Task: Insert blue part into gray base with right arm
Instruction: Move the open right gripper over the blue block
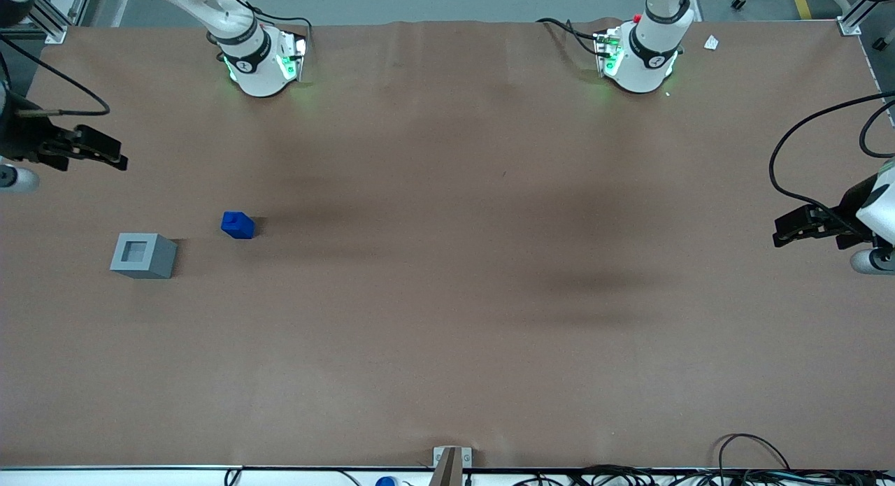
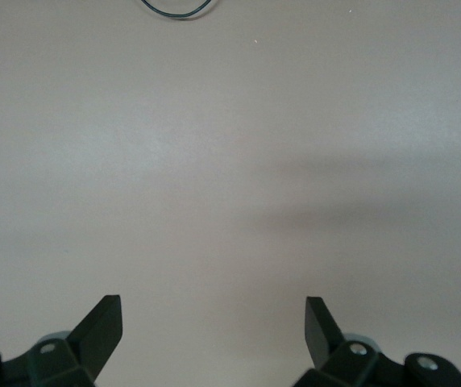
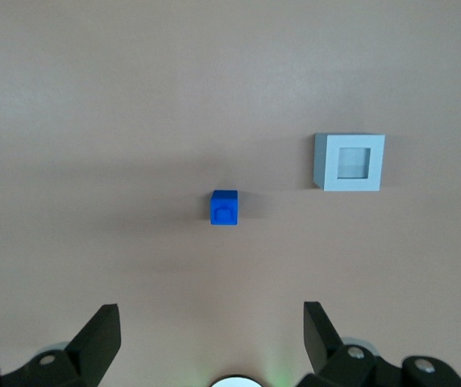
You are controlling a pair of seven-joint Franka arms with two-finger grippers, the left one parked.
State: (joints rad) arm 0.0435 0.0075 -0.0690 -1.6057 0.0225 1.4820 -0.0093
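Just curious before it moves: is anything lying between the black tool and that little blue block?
No. In the right wrist view only bare brown table lies between the open tool and the blue part; the gray base sits aside.

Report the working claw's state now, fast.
Right claw: open, holding nothing, up off the table at the working arm's end, apart from the blue part and the gray base.

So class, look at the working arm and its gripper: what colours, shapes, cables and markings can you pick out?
The right arm has white rounded shells with a black joint band, and green light glows at its base. A thin black cable loops to the black gripper beside the table's edge. The fingers are flat, black and wedge-shaped, spread open.
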